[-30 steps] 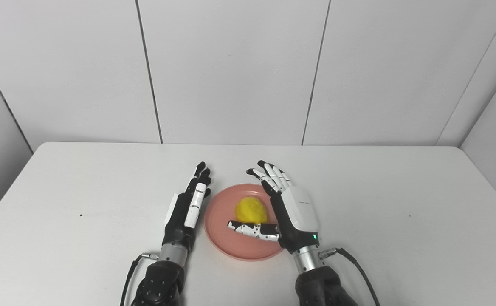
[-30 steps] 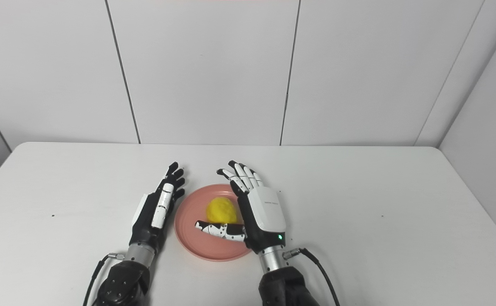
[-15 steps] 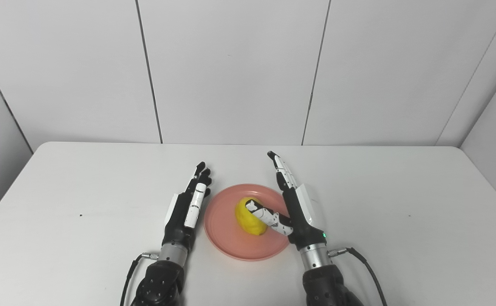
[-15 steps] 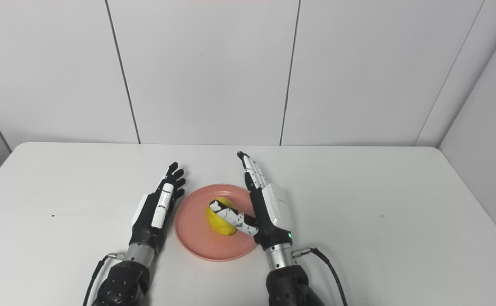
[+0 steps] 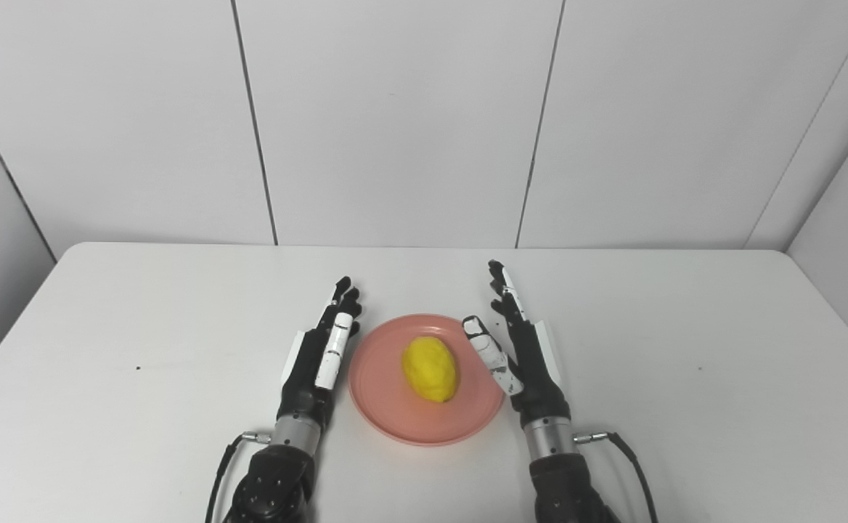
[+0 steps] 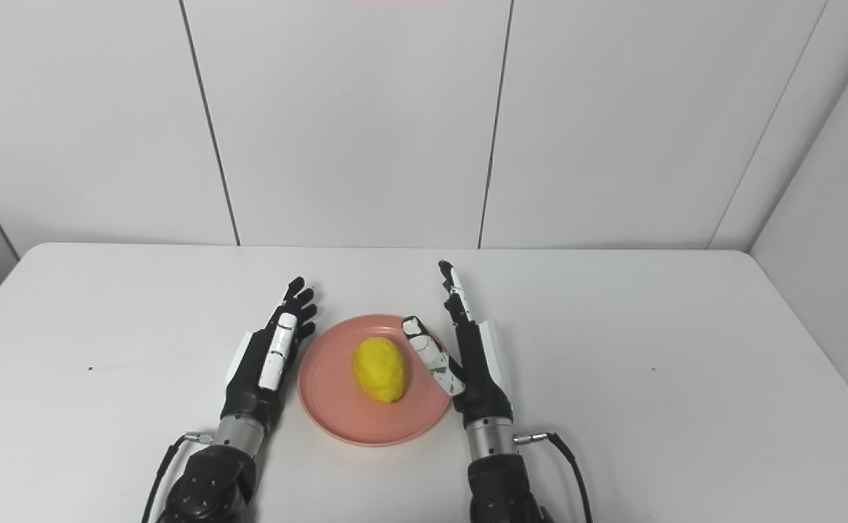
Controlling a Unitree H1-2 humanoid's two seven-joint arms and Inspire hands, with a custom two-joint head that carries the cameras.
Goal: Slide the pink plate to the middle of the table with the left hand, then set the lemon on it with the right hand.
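lemon (image 5: 430, 368) lying on pink plate (image 5: 395, 421) mid-table, white table (image 5: 685, 327), right hand (image 5: 522, 349) edge-on just right of plate, fingers straight, thumb apart, holding nothing, left hand (image 5: 322, 349) edge-on beside plate's left rim, fingers extended, empty

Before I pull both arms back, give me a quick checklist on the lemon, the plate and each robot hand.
1. Lemon lies on the pink plate, inside the rim: ok.
2. Right robot hand open, fingers apart, nothing held: ok.
3. Right thumb over the plate's right rim, clear of the lemon; whether it touches the rim: cannot tell.
4. Left robot hand open, beside the plate's left edge; contact with the rim: cannot tell.
5. Plate near the middle of the table side to side, somewhat toward the robot: ok.
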